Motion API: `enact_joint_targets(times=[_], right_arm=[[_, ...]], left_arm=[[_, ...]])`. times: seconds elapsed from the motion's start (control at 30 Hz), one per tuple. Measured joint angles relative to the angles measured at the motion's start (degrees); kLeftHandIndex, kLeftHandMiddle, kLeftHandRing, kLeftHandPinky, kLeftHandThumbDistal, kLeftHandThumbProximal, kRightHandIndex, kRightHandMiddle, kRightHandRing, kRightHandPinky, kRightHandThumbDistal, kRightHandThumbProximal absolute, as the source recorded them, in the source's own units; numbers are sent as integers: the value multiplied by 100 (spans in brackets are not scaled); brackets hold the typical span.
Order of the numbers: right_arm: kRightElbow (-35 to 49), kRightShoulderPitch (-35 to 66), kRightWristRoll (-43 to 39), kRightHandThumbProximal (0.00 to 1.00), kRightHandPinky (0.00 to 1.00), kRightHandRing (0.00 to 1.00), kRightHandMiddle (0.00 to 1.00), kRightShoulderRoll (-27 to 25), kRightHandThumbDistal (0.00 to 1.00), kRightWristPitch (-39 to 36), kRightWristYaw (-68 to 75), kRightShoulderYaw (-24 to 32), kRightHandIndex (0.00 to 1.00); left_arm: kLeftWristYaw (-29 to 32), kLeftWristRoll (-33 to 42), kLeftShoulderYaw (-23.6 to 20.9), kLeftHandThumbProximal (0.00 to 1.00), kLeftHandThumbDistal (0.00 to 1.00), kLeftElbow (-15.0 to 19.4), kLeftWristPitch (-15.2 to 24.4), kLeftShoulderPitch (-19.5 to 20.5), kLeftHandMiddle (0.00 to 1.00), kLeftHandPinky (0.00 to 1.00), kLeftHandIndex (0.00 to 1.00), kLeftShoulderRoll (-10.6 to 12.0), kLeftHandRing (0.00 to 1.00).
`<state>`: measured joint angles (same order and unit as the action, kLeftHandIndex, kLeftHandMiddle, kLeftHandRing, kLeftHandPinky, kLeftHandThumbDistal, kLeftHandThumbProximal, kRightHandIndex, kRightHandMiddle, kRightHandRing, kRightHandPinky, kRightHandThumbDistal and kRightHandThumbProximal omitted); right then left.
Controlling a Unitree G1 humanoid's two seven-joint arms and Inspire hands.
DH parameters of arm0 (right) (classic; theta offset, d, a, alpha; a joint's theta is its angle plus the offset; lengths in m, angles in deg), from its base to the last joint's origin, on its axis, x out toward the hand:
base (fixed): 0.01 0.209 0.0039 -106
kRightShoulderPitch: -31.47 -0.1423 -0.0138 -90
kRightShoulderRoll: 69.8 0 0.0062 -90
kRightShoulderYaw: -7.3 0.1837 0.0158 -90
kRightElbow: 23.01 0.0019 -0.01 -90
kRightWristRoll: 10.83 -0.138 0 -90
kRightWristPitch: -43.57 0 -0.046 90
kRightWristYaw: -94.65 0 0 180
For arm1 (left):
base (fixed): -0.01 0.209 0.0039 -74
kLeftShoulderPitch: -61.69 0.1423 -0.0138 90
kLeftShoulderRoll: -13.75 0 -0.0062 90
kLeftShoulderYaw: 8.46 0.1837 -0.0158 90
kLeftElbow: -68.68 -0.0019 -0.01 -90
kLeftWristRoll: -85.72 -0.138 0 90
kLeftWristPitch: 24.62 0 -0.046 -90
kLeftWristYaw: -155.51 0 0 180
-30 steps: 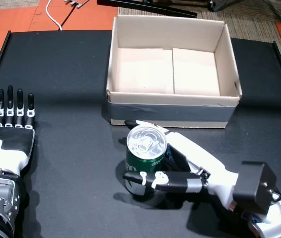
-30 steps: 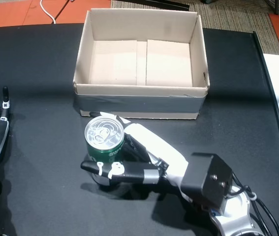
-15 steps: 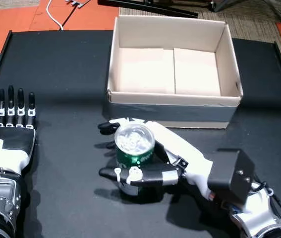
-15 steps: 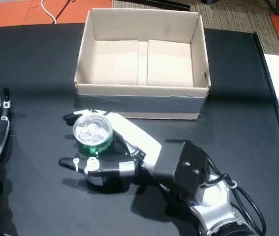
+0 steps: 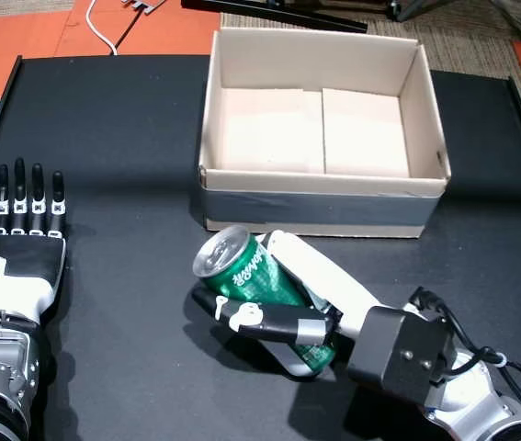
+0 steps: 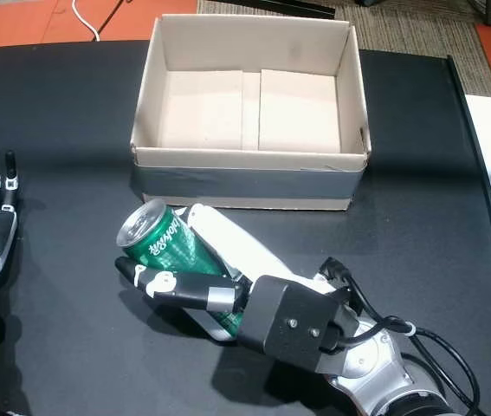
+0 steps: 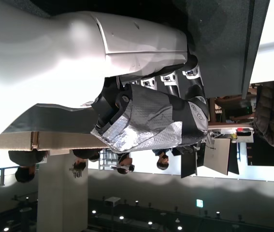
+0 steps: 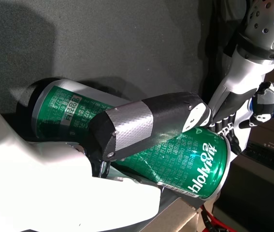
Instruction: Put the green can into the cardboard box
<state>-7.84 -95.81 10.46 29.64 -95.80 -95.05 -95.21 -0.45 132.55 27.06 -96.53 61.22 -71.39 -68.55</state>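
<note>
The green can (image 5: pixel 253 274) is tilted, its silver top pointing up and left, just in front of the cardboard box (image 5: pixel 320 182). My right hand (image 5: pixel 320 276) is shut on it, with the thumb (image 5: pixel 269 320) across its near side and the white palm behind it. In the other head view the can (image 6: pixel 169 246), the right hand (image 6: pixel 228 251) and the box (image 6: pixel 245 160) stand the same way. Up close in the right wrist view, the taped thumb (image 8: pixel 146 121) crosses the can (image 8: pixel 185 159). The open-topped box holds nothing. My left hand (image 5: pixel 26 241) lies flat and open at the table's left.
The black table (image 5: pixel 122 138) has raised edges at left and right. Orange floor with a white cable (image 5: pixel 104 37) lies beyond the far left corner. The left wrist view shows my left hand (image 7: pixel 146 116) against the room, with people far behind.
The can has gone from upright to tilted within my right hand. The fingers have closed around it and the right forearm has come further in. The left hand has not moved.
</note>
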Motion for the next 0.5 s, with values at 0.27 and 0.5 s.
enact_joint_targets(times=[0.27, 0.5], right_arm=[[22, -57, 378, 80, 21, 4, 2, -149, 11, -88, 519, -259, 2], [405, -488, 1633, 62, 17, 14, 8, -835, 24, -580, 2241, -976, 0]], left_arm=[[-8, 0, -7, 50, 0, 0, 0, -3, 55, 76, 54, -1, 65], [1, 0, -12, 49, 0, 0, -9, -4, 55, 76, 55, -5, 65]])
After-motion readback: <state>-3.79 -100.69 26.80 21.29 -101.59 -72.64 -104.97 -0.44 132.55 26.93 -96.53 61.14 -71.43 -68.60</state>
